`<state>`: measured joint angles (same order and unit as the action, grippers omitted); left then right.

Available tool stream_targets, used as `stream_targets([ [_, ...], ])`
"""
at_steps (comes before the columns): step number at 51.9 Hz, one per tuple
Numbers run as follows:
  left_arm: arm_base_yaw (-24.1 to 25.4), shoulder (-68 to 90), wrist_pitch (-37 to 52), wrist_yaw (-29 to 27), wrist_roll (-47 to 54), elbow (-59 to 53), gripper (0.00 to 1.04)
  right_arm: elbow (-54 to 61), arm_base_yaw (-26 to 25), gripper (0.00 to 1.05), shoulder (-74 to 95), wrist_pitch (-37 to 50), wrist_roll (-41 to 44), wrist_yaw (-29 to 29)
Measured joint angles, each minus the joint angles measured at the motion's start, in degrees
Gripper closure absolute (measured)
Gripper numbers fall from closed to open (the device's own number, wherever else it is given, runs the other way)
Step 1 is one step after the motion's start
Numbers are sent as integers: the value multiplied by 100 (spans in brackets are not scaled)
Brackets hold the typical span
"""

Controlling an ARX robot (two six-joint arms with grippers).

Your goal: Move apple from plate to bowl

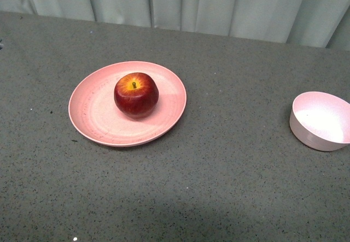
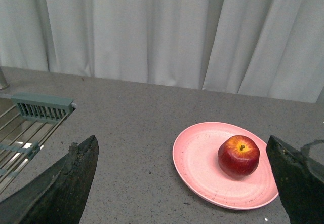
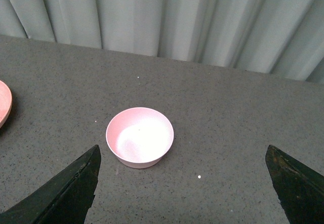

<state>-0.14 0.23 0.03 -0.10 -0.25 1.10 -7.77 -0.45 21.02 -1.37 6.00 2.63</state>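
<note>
The dark red apple (image 1: 136,94) with a yellow-orange patch round its stem sits upright on the salmon-pink plate (image 1: 93,113) at the table's left middle. The small pale pink bowl (image 1: 320,120) stands empty at the right edge. No arm shows in the front view. In the left wrist view my left gripper (image 2: 182,176) is open and empty, well back from the plate (image 2: 197,158) and the apple (image 2: 239,155). In the right wrist view my right gripper (image 3: 182,181) is open and empty, short of the bowl (image 3: 139,137).
The grey speckled tabletop (image 1: 229,187) runs back to a pale curtain (image 1: 180,4). A metal rack with a grey-green bar (image 2: 40,107) lies at the table's left side in the left wrist view. The plate's edge (image 3: 4,102) shows in the right wrist view.
</note>
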Motion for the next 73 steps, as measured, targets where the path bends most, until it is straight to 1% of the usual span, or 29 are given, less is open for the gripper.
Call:
stream_targets([
  [4, 0, 0, 0, 0, 0, 0, 7, -522, -52, 9, 1478, 675, 87, -380],
  [6, 0, 0, 0, 0, 0, 0, 7, -686, -55, 9, 1923, 874, 133, -452],
  [10, 0, 0, 0, 0, 2, 0, 7, -1156, -39, 9, 3082, 1108, 229, -610],
  [14, 0, 0, 0, 0, 2, 0, 7, -1611, 28, 9, 4258, 1309, 411, -634],
  [20, 0, 0, 0, 0, 0, 0, 7, -2184, 153, 9, 5521, 1255, 634, -739],
  [28, 0, 0, 0, 0, 0, 0, 7, -2699, 286, 9, 6537, 951, 787, -905],
  [39, 0, 0, 0, 0, 2, 0, 7, -3541, 398, 9, 8013, 673, 1198, -898],
  [50, 0, 0, 0, 0, 2, 0, 7, -4242, 461, 9, 9119, 306, 1508, -909],
  [59, 0, 0, 0, 0, 0, 0, 7, -4647, 579, 10, 9582, 140, 1620, -870],
  [61, 0, 0, 0, 0, 0, 0, 7, -4693, 616, 14, 9635, 140, 1639, -833],
  [62, 0, 0, 0, 0, 0, 0, 7, -4717, 636, 19, 9667, 140, 1637, -826],
  [70, 0, 0, 0, 0, 0, 0, 7, -4872, 723, 48, 9770, 37, 1655, -638],
  [71, 0, 0, 0, 0, 0, 0, 7, -4881, 726, 50, 9774, 26, 1655, -614],
  [73, 0, 0, 0, -2, 0, 0, 7, -4909, 734, 57, 9792, -31, 1652, -562],
])
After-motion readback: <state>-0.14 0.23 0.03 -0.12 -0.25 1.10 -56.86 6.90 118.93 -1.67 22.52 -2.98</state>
